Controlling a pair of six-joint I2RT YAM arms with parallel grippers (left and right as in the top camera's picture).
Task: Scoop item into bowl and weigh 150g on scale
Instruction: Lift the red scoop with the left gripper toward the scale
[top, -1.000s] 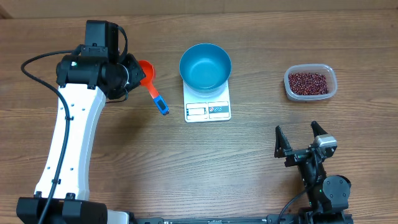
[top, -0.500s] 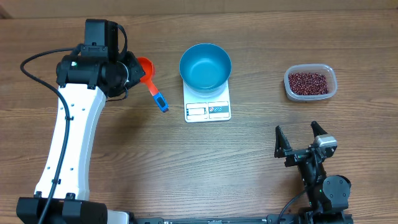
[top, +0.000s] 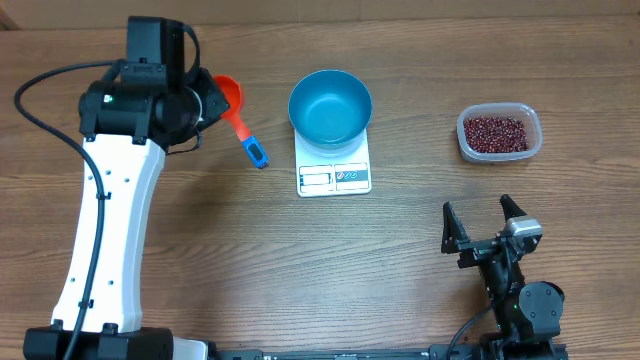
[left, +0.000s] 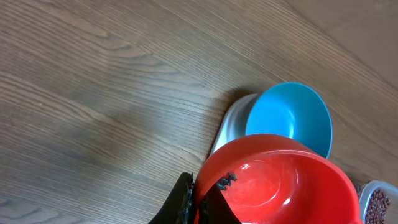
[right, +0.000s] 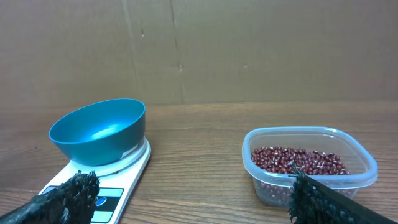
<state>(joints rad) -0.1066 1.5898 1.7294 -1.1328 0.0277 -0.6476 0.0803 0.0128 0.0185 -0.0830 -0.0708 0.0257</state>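
Left gripper (left: 198, 202) clenched on scoop (top: 232, 98) rim; handle points near-right. Scale (top: 334, 176) long axis far-near, display at near end, bowl (top: 330, 106) on far end. Right gripper (top: 477, 212) released.

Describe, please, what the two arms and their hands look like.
The left arm has a long white shell with black joints and a black cable looping beside it. The right arm is black with a small silver block. The right hand has two black fingers with rough pads.

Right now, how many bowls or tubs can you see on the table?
2. The blue bowl stands on the scale mid-table; the clear tub of beans lies at the right side. None appears hidden.
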